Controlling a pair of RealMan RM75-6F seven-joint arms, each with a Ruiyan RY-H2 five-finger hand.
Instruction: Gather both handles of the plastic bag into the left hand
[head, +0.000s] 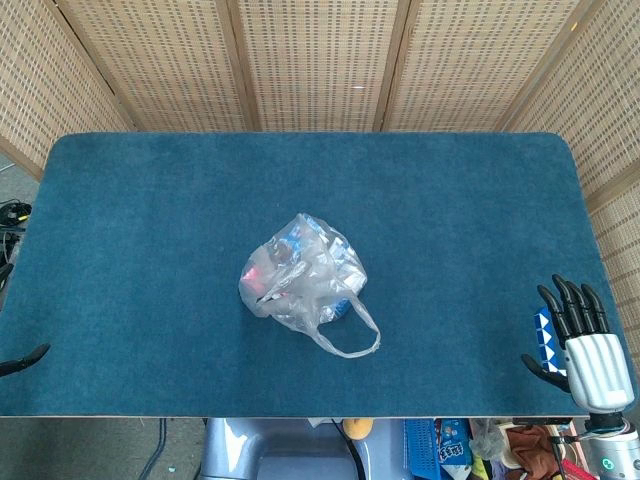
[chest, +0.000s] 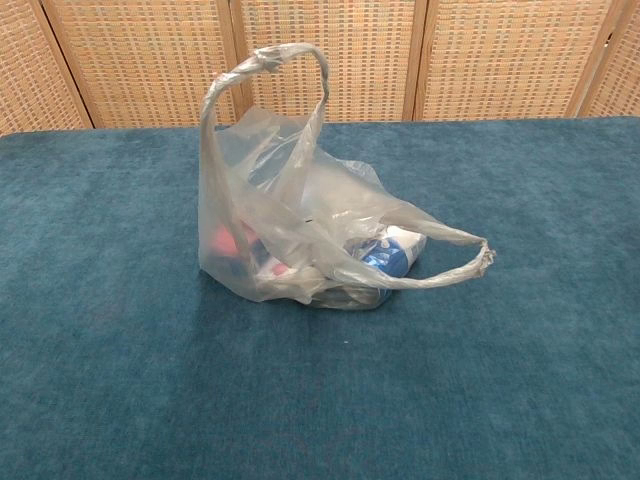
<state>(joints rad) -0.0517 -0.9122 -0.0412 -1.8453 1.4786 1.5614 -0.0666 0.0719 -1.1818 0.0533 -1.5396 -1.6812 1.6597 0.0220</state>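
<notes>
Only a dark fingertip of your left hand (head: 25, 359) poked in well left of the plastic bag (head: 300, 278), so I couldn't tell how its fingers sat. The bag sat mid-table on the blue cloth (head: 150, 220), one handle (chest: 265, 70) standing up, the other handle (head: 350, 335) flopped toward you. Your right hand (head: 580, 345) hung well right of it, fingers straight, side by side, holding nothing.

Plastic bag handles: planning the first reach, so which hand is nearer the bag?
Right. The right hand sits at the table's right edge; the left hand barely shows at the far left edge, farther from the plastic bag.
</notes>
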